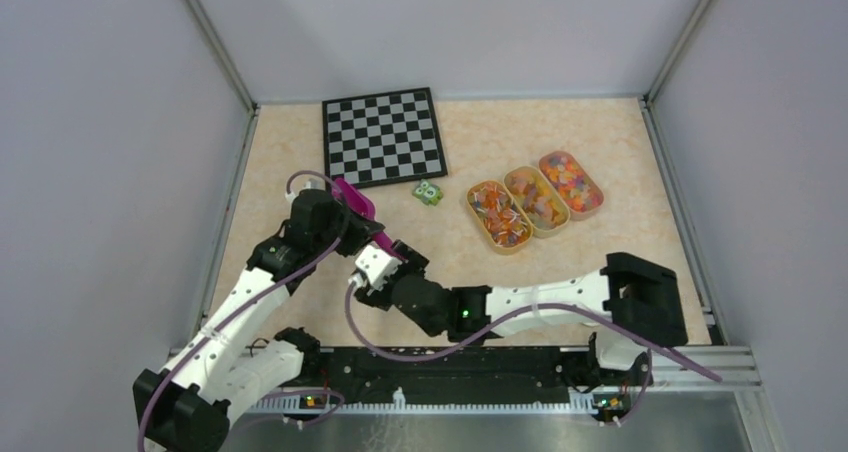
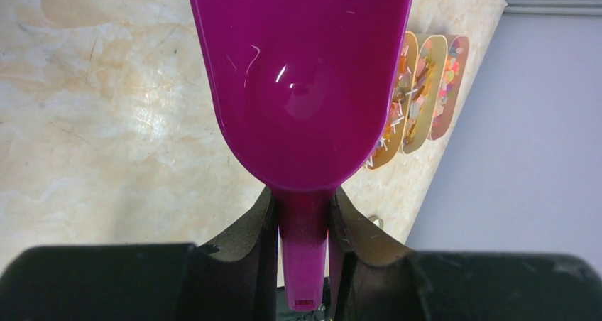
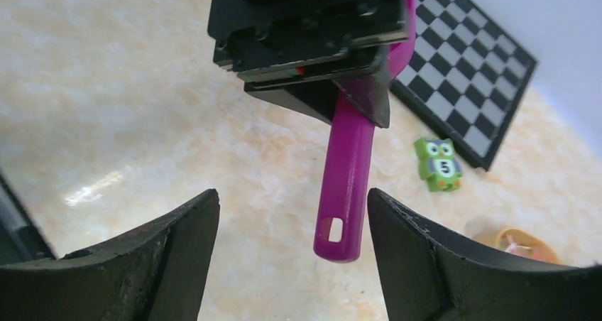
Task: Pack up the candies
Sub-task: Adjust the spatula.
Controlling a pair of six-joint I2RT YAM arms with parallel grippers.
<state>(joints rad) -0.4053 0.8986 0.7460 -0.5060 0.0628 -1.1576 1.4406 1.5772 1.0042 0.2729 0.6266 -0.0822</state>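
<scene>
magenta scoop (image 2: 305,86), bowl bare, is pinched by its handle in the left gripper (image 2: 304,225) — the right gripper (image 3: 291,221) gapes wide, its fingers flanking the handle's free end, touching nothing. likely a handover: next, close squarely there. candies (image 1: 533,204) lie in three oval trays (image 1: 508,251) at centre right — open tabletop between, with green block (image 1: 429,192) and chessboard (image 1: 383,137) bordering the path.

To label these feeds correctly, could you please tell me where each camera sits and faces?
Top: above and behind, facing down onto the table; both arms show.
Left wrist: faces along the scoop towards the candies; own jaws grip it.
Right wrist: faces the scoop's handle; own open jaws show.
Shared: all three show the scoop.
</scene>
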